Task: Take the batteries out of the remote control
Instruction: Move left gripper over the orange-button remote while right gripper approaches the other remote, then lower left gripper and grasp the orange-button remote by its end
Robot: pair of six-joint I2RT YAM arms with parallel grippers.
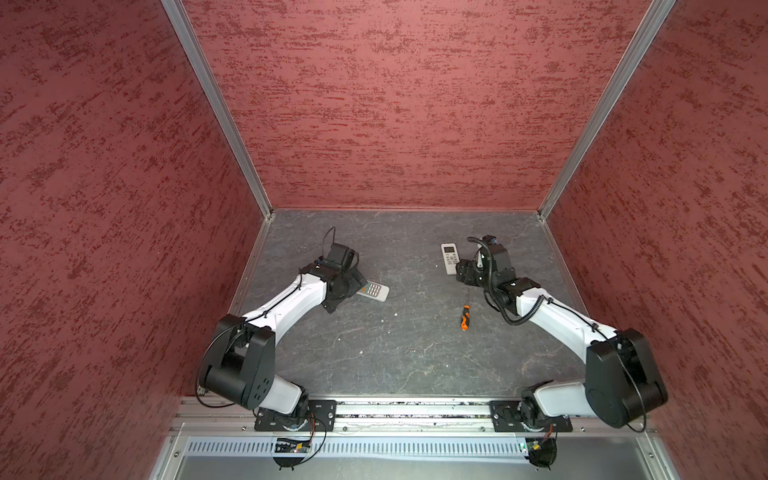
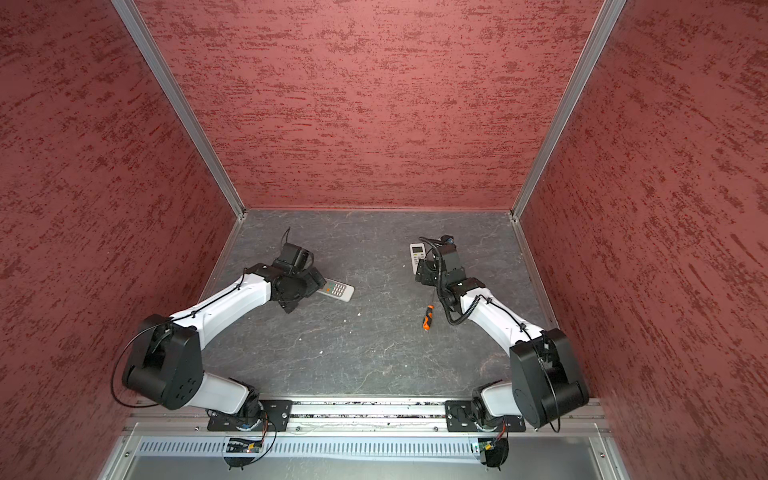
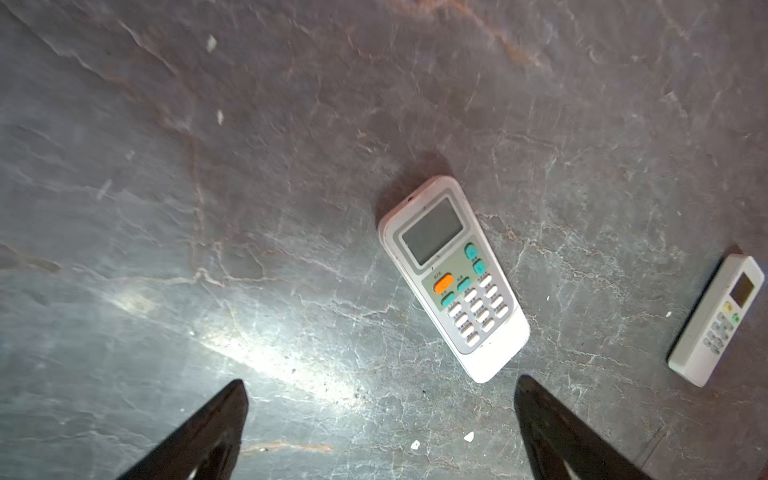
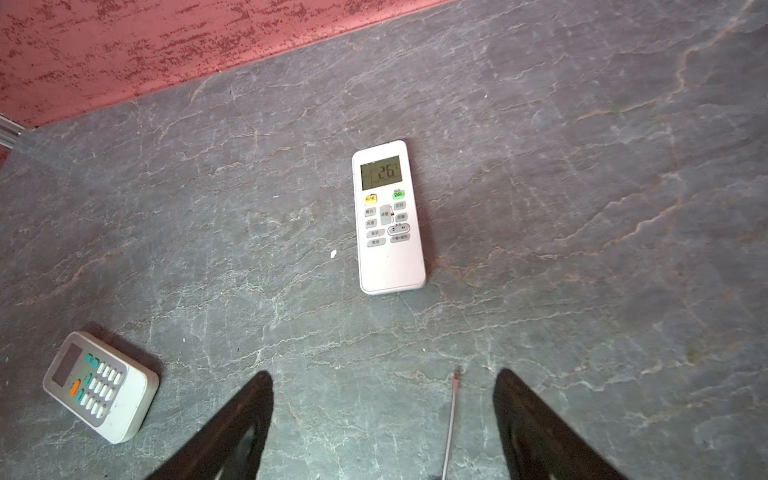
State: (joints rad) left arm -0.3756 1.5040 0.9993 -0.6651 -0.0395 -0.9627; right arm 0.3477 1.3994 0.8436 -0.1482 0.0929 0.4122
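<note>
My left gripper (image 3: 380, 386) hangs wide open, empty, near the orange-button remote (image 3: 453, 278). My right gripper (image 4: 384, 374) gapes too, screwdriver (image 4: 451, 424) below, slim remote (image 4: 388, 218) ahead. Both remotes lie face up, batteries hidden.

In both top views the left arm (image 1: 291, 297) is covering the screen end of the wide remote (image 1: 375, 291), and the right arm (image 1: 557, 316) is hiding part of the slim remote's (image 1: 449, 254) lower end. In the right wrist view the bottom edge is cutting off the screwdriver (image 4: 451, 424), showing only its thin shaft. Both remotes' backs are facing the bench (image 1: 395, 353), unseen.
</note>
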